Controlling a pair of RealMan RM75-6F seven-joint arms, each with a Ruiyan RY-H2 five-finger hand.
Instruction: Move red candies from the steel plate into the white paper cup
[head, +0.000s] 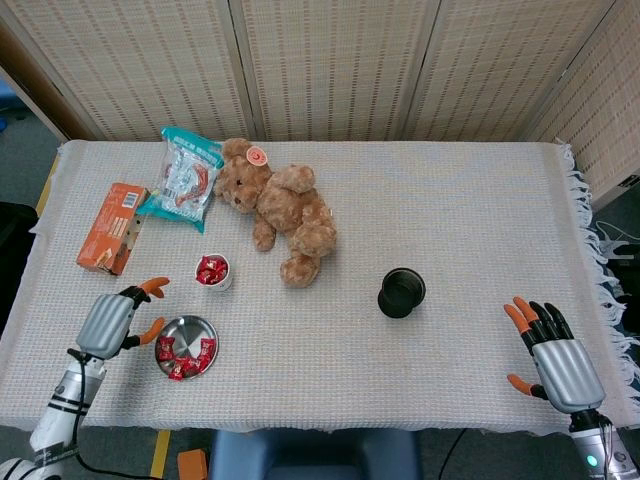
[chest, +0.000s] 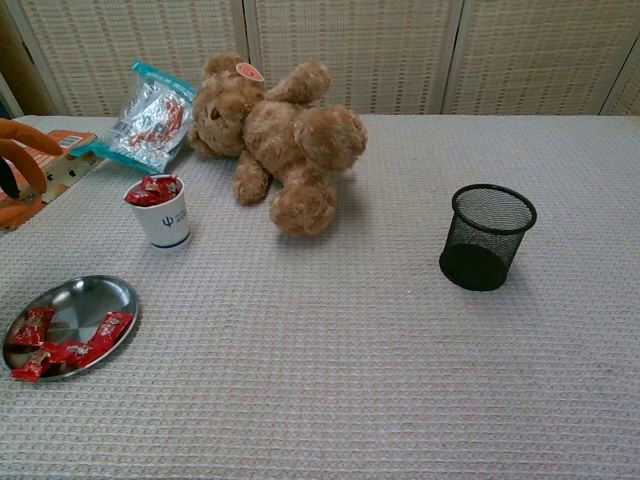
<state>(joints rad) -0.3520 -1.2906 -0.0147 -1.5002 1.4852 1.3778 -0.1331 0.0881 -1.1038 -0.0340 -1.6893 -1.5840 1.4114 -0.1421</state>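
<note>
The steel plate (head: 190, 329) (chest: 88, 296) lies near the table's front left with several red candies (head: 181, 352) (chest: 70, 342) on it. Behind it stands the white paper cup (head: 213, 272) (chest: 161, 215), heaped with red candies. My left hand (head: 112, 319) hovers just left of the plate with fingers apart and nothing in it; the chest view catches only its orange fingertips (chest: 20, 140) at the left edge. My right hand (head: 552, 356) hangs open at the front right corner, far from the plate and cup.
A brown teddy bear (head: 281, 205) (chest: 278, 135) lies behind the cup. A snack bag (head: 185, 178) (chest: 150, 113) and an orange box (head: 112, 226) sit at the back left. A black mesh cup (head: 401, 292) (chest: 484, 236) stands right of centre.
</note>
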